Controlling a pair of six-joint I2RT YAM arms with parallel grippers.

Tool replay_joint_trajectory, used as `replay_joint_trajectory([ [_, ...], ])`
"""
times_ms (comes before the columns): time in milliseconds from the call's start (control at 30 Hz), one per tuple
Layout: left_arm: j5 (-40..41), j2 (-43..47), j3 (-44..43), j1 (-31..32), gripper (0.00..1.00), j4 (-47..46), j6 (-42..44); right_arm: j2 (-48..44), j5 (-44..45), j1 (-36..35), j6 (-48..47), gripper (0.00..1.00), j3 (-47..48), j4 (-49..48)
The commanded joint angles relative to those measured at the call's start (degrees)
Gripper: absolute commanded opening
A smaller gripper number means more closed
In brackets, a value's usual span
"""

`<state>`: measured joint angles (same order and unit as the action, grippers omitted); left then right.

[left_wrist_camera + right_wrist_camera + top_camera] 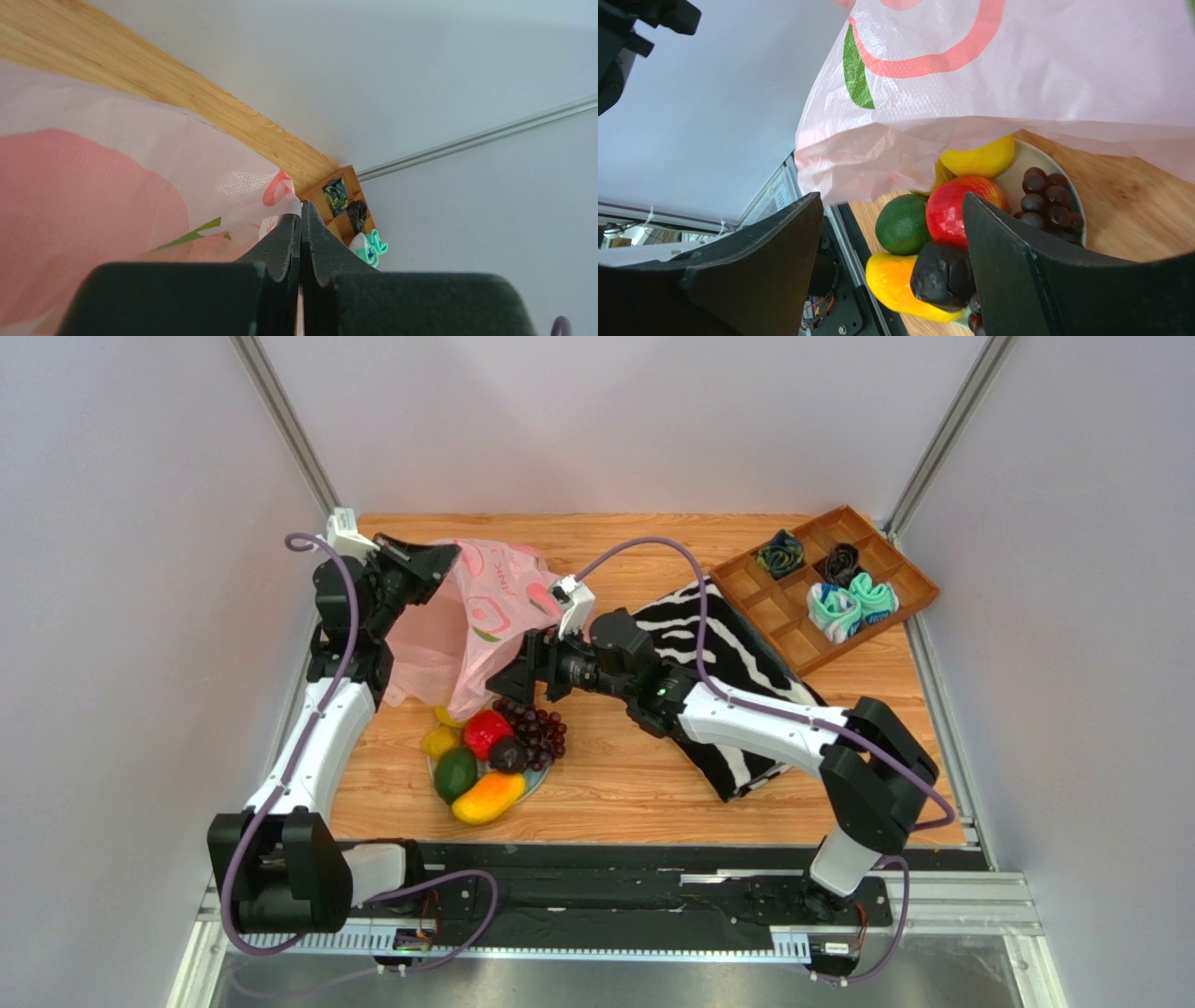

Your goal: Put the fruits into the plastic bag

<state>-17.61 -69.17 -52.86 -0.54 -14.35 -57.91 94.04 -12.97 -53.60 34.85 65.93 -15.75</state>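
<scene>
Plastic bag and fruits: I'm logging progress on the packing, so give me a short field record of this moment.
plastic bag: held up, its hem drooping over the fruits
left gripper: shut on the plastic bag's edge
right gripper: open, empty, pointed at the fruits below the hem
fruits: piled on the plate, none seen bagged

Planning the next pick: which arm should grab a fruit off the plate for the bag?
Right. The right gripper, open and empty, hangs beside the pile of small toy fruits on the pale round plate. The left gripper is shut on the thin translucent pink plastic bag, holding it up.
</scene>
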Motion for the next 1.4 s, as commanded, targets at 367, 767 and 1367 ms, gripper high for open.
replay_joint_trajectory([
  [367,2.22,1.93,0.48,0.36,0.00,-0.59,0.96,6.24,3.38,-5.90,1.37,0.83,4.82,-11.15],
  [767,2.66,2.37,0.13,0.36,0.00,0.02,2.27,9.41,4.44,-6.51,-1.10,0.70,7.90,-11.41],
  [1367,-5.77,0.52,-7.60,0.27,0.79,3.78,15.00,5.55,-8.74,4.55,0.12,0.00,11.67,-10.89],
])
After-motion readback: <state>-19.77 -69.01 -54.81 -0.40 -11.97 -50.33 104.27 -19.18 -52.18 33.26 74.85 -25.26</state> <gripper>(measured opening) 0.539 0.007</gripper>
